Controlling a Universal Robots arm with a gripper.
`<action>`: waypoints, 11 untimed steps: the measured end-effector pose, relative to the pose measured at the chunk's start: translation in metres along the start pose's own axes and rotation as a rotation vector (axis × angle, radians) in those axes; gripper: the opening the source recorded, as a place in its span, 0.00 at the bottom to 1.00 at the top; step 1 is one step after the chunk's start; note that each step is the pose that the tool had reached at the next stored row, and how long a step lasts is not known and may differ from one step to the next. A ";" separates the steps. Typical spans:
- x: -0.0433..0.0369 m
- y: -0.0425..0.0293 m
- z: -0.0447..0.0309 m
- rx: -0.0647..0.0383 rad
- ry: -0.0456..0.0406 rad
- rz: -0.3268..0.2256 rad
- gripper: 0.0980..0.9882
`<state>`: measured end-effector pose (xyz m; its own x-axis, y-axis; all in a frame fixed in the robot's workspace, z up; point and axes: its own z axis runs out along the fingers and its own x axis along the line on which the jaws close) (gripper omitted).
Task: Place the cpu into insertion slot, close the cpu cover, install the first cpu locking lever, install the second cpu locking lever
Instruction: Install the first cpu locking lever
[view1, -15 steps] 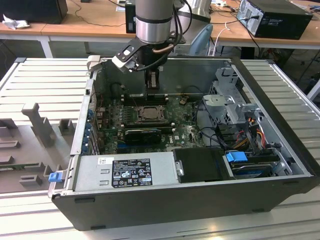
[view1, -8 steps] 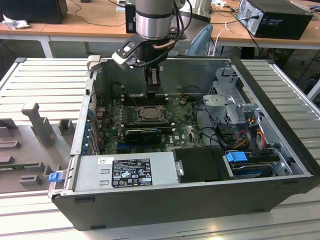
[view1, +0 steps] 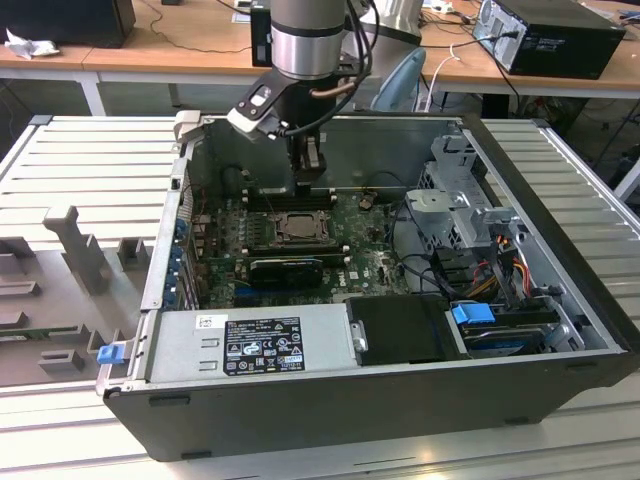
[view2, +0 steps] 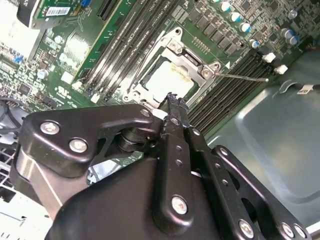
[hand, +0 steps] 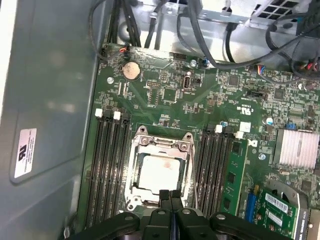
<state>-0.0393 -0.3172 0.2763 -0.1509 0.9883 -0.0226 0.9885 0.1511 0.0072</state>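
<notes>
The cpu (hand: 159, 172) is faced in dull silver-grey metal and framed by the brighter bare metal of the cpu cover (hand: 134, 169). The circuit board (hand: 165, 100) is lacquered glossy green. The end effector (view2: 172, 102) is finished in matt black and studded with shiny screws (view2: 179, 204).

A robotics lab or electronics workshop: an opened desktop computer case (view1: 400, 400) lies on a slatted aluminium bench (view1: 90, 160) beneath a robot arm (view1: 310, 40), with cable-strewn wooden desks (view1: 180, 45) and another computer (view1: 550, 35) behind.

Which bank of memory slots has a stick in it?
The heatsink-side bank, beside the finned heatsink: a green stick sits in its outer slot. The wall-side bank, by the case wall, holds none.
</notes>
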 end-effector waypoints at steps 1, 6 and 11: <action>0.0000 0.0000 0.0002 0.000 0.0001 -0.007 0.01; 0.0001 0.0000 0.0013 0.000 0.0007 -0.064 0.01; 0.0001 0.0000 0.0022 -0.002 0.0013 -0.142 0.01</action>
<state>-0.0393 -0.3172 0.2741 -0.2893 0.9570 -0.0223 0.9572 0.2895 0.0061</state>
